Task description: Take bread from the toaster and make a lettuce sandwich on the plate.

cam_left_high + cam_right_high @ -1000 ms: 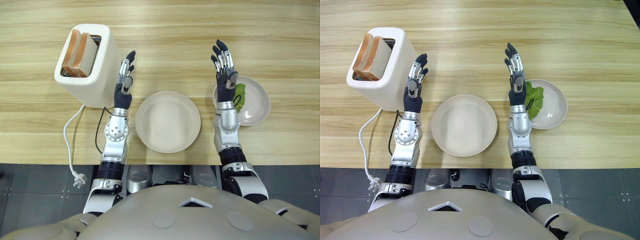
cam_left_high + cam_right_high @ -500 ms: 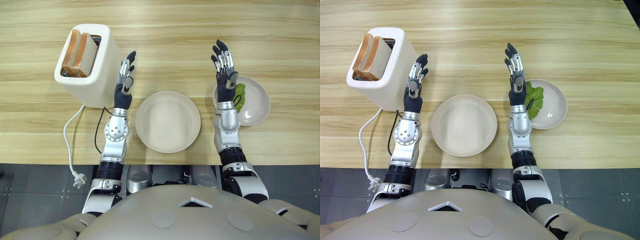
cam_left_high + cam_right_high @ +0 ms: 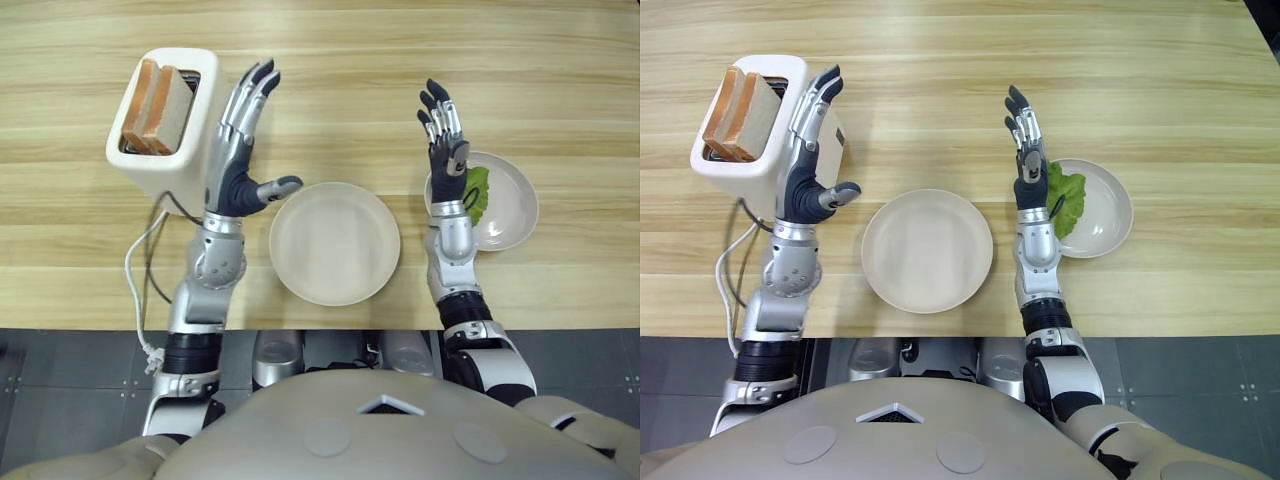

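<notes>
The light wooden table (image 3: pixel 400 60) runs across the whole view, its planks going left to right. At the left stands a cream toaster (image 3: pixel 160 178), its long axis pointing away from the robot and its slots facing up. A round, bare plate (image 3: pixel 334 243) lies in the middle, near the front edge. To its right sits a smaller bowl (image 3: pixel 510 215). The left hand (image 3: pixel 238 165) is raised against the toaster's right side, fingers stretched out and pointing away, thumb splayed toward the plate, holding nothing; whether it touches the toaster I cannot tell. The right hand (image 3: pixel 445 150) is at the bowl's left rim, fingers straight, empty. Two slices of bread (image 3: pixel 158 95) stand on edge in the slots, side by side, their long axis following the toaster's. The lettuce (image 3: pixel 478 192) lies in the bowl's left part. A white cord (image 3: pixel 135 290) trails from the toaster to the table's front.
</notes>
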Controlling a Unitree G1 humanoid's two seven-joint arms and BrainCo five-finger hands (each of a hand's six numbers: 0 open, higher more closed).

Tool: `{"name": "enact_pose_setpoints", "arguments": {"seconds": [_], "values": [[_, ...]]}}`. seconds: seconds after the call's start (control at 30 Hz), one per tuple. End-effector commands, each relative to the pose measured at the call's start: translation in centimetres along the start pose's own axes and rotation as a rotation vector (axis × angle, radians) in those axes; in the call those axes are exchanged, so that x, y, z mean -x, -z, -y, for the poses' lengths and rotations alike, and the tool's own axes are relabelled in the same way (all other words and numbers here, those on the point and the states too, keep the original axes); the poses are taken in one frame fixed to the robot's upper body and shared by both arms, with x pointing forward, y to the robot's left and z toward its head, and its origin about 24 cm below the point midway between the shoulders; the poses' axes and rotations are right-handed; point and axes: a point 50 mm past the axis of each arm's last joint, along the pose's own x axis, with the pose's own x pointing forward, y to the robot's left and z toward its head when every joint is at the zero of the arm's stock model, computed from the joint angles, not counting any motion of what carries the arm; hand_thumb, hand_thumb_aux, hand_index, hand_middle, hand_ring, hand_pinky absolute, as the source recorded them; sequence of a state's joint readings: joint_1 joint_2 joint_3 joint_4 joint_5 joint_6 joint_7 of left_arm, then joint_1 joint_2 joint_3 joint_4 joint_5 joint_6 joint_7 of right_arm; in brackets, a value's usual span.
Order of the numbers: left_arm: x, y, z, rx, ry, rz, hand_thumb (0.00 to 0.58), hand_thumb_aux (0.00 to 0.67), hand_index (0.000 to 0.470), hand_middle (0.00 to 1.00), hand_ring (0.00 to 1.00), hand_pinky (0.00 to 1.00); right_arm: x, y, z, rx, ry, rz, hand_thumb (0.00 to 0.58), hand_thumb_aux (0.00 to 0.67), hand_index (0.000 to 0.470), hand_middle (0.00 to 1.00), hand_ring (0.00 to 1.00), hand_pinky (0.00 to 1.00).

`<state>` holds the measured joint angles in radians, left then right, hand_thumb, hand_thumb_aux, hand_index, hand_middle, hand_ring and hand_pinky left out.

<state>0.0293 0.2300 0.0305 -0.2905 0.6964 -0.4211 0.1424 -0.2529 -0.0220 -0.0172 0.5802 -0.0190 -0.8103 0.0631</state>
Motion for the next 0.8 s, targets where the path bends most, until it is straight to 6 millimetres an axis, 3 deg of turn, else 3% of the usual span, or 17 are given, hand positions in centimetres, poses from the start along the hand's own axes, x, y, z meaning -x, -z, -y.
{"name": "enact_pose_setpoints", "arguments": {"seconds": [0.03, 0.2, 0.37, 0.57, 0.8], "values": [[-0.3, 2.4, -3.9, -0.181, 0.033, -0.172, 0.000, 0.000, 0.000, 0.00, 0.00, 0.00, -0.1, 0.4, -0.3, -0.014, -0.007, -0.020, 0.000, 0.000, 0.000, 0.00, 0.00, 0.00], [0.0, 7.1, -7.9, -0.462, 0.131, -0.426, 0.000, 0.000, 0.000, 0.00, 0.00, 0.00, -0.3, 0.5, -0.9, -0.021, -0.020, -0.022, 0.000, 0.000, 0.000, 0.00, 0.00, 0.00], [1.1, 10.4, -10.0, -0.528, 0.125, -0.617, 0.000, 0.000, 0.000, 0.00, 0.00, 0.00, -0.6, 0.6, -1.4, -0.020, -0.032, -0.024, 0.000, 0.000, 0.000, 0.00, 0.00, 0.00], [2.6, 13.0, -8.6, -0.490, 0.167, -0.736, 0.000, 0.000, 0.000, 0.00, 0.00, 0.00, -0.7, 0.8, -1.6, -0.015, -0.041, -0.027, 0.000, 0.000, 0.000, 0.00, 0.00, 0.00], [3.3, 14.6, -7.4, -0.453, 0.211, -0.797, 0.000, 0.000, 0.000, 0.00, 0.00, 0.00, -0.4, 0.8, -1.6, -0.006, -0.046, -0.018, 0.000, 0.000, 0.000, 0.00, 0.00, 0.00]]}}
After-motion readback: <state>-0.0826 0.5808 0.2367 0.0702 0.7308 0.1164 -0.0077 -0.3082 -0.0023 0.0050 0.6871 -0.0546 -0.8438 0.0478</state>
